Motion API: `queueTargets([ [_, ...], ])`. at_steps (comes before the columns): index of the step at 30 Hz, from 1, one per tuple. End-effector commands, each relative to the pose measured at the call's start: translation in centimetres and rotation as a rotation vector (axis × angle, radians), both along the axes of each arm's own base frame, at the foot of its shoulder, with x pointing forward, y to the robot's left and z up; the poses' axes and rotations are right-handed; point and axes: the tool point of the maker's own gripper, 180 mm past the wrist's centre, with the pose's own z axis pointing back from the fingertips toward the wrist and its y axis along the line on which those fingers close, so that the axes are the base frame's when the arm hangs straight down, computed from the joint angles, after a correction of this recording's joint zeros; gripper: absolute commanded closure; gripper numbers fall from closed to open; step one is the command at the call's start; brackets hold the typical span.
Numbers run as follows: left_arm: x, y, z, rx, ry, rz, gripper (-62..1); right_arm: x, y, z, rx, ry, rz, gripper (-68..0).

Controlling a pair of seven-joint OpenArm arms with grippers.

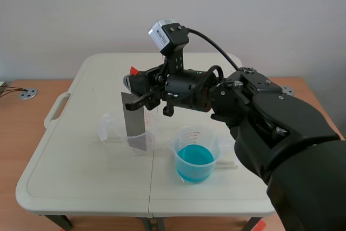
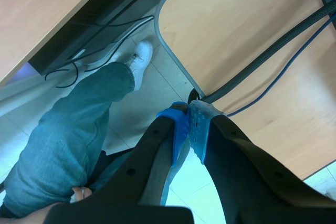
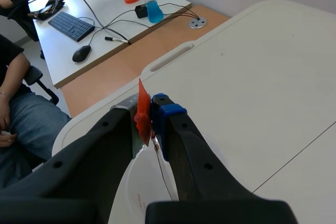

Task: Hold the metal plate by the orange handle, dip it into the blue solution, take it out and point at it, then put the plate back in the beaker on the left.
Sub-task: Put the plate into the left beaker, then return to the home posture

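My right gripper [image 1: 141, 81] reaches across to the table's left half and is shut on the orange handle [image 1: 133, 71] of the metal plate [image 1: 133, 116]. The grey plate hangs upright, its lower end inside a clear beaker [image 1: 141, 143]. In the right wrist view the orange handle [image 3: 142, 113] is pinched between the fingers of my right gripper [image 3: 148, 115], with the clear beaker [image 3: 152, 184] below. A beaker of blue solution [image 1: 194, 160] stands to the right of the plate. My left gripper [image 2: 188, 115] is shut on nothing, off the table above the floor.
The clear beaker's handle sits just left of the plate. The white table has a carry slot [image 1: 57, 109] at its left edge. A wooden desk [image 3: 113, 66] and a seated person's leg [image 3: 29, 116] lie beyond that edge.
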Motion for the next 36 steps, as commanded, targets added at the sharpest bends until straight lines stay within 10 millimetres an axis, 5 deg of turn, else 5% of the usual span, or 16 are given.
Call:
queueTargets([
  [1, 0.3, -0.5, 0.1, -0.016, -0.012, -0.003, -1.9, 0.1, 0.5, 0.7, -0.003, -0.022, 0.021, -1.5],
  [6, 0.3, -0.5, 0.1, -0.017, -0.012, -0.003, -1.9, 0.2, 0.5, 0.6, -0.029, -0.035, 0.025, -3.4],
  [13, 0.3, -0.5, 0.1, -0.017, -0.012, -0.003, -1.9, 0.7, 0.4, 0.9, -0.052, -0.051, 0.028, -26.7],
  [17, 0.3, -0.5, 0.1, -0.016, -0.012, -0.003, -3.2, 1.0, -0.1, 0.9, -0.047, -0.050, 0.010, -34.2],
  [20, 0.3, -0.5, 0.1, -0.016, -0.012, -0.003, -20.3, 1.3, -0.5, 1.0, -0.042, -0.050, -0.006, -41.3],
  [24, 0.4, -0.5, 0.1, -0.016, -0.013, -0.003, -62.3, 1.9, -1.3, 1.4, -0.024, -0.053, -0.035, -51.8],
  [29, 0.4, -0.5, 0.1, -0.018, -0.015, 0.000, -62.3, 2.4, -2.2, 1.3, -0.029, -0.044, -0.063, -66.6],
  [36, 0.4, -0.5, 0.1, -0.017, -0.015, 0.000, -62.3, 2.9, -4.1, 2.1, -0.042, -0.061, -0.092, -66.5],
])
